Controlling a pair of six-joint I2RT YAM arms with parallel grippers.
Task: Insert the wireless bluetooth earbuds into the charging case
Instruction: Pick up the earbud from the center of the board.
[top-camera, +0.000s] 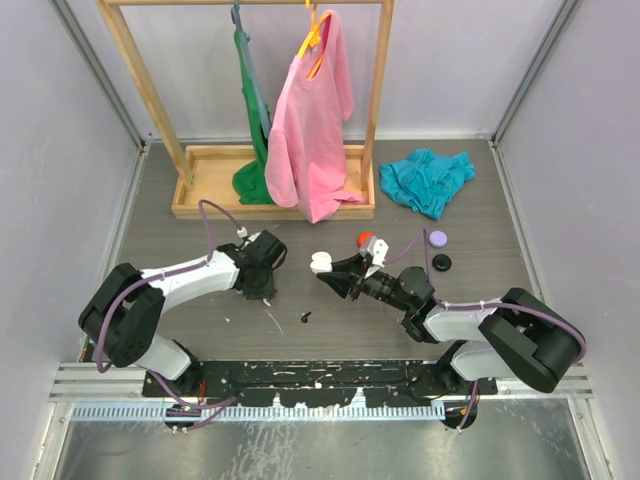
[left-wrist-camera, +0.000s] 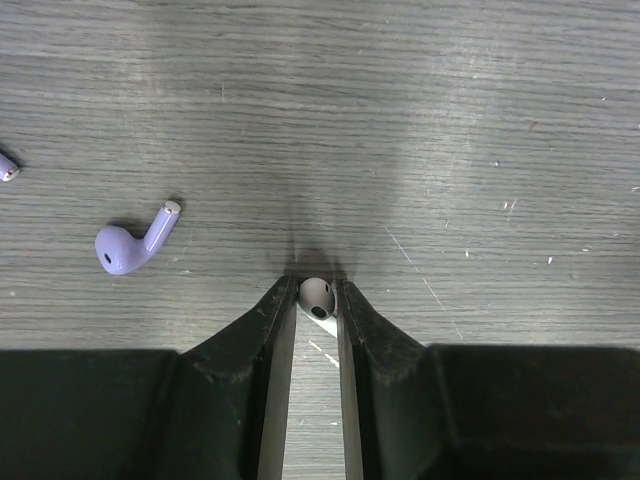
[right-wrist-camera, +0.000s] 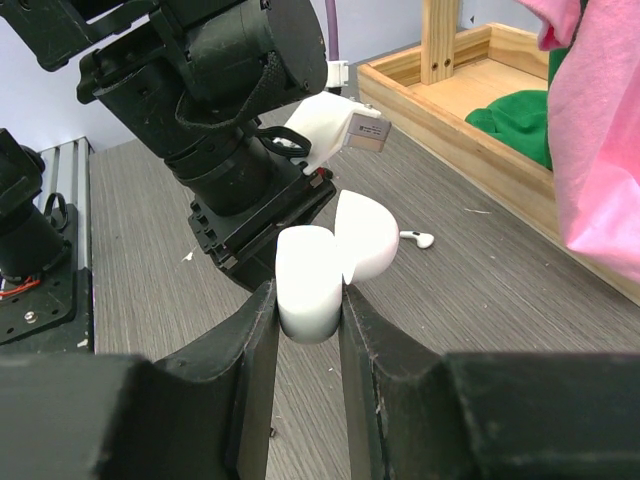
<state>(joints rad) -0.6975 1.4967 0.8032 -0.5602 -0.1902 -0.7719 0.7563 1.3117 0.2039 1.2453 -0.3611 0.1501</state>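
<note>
near the front of the grey table (top-camera: 330, 200), a black earbud (top-camera: 305, 317) lies loose. just beyond it, the right gripper (right-wrist-camera: 307, 292) has its jaws pressed onto the base of a white charging case (right-wrist-camera: 305, 262), whose lid stands open. to its left, the left gripper (left-wrist-camera: 316, 286) points down, its jaws drawn close and pinching a pale earbud (left-wrist-camera: 316, 297) at the tips. a lilac earbud (left-wrist-camera: 135, 245) lies near it but apart. a white earbud (right-wrist-camera: 418, 238) lies past the case. farthest back, a wooden rack (top-camera: 270, 208) holds a pink shirt (top-camera: 310, 130), and a teal cloth (top-camera: 427, 178) lies beside it.
</note>
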